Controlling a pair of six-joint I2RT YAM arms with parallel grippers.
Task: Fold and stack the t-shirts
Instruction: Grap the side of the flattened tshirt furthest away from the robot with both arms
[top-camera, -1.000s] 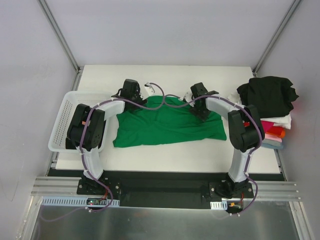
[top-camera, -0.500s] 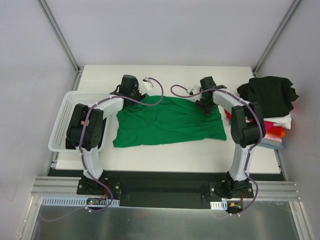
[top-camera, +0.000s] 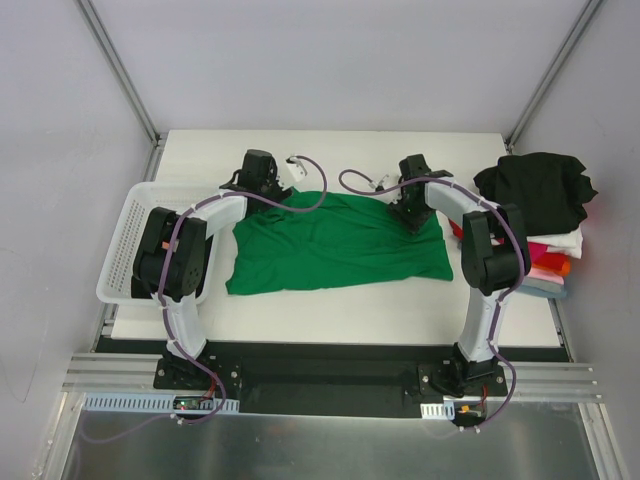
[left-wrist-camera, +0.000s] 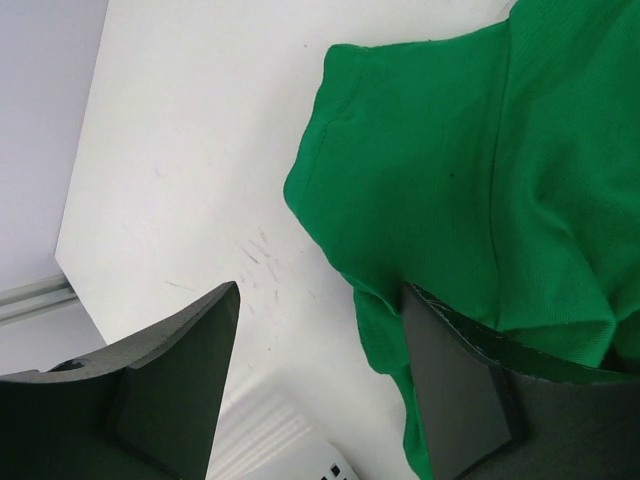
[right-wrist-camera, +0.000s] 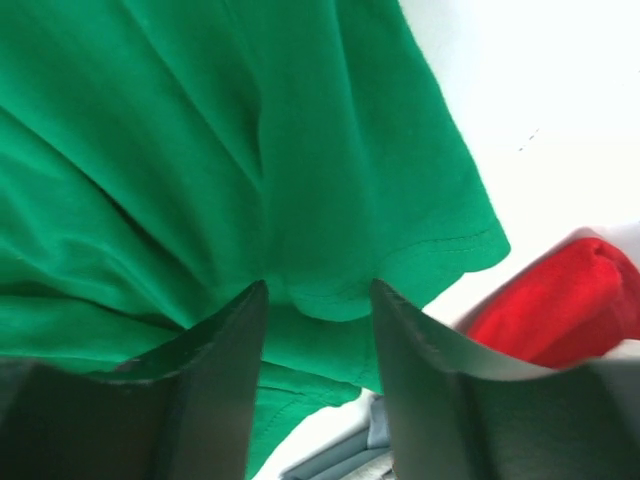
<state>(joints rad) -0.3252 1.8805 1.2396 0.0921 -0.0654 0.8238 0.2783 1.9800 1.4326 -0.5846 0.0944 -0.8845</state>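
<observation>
Obs: green tee (top-camera: 340, 245) spread mid table (top-camera: 330, 312), wrinkled. L gripper (left-wrist-camera: 318, 300) at table's far left, by tee's corner: jaws wide apart, one finger over bare table, other over sleeve edge, nothing gripped. R gripper (right-wrist-camera: 318, 290) far right, over tee's hem: jaws apart, cloth btwn tips, no pinch seen. Stack (top-camera: 550, 248) at table's right edge, black tee (top-camera: 540, 190) on top. Basket (top-camera: 125, 250) at table's left edge.

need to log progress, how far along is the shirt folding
Done: a stack of t-shirts sits at the right edge of the table, a black one on top. In hand: the green t-shirt lies spread out, unfolded, with the left gripper and right gripper open at its far corners. Left: fold the green one and add it to the stack.
</observation>
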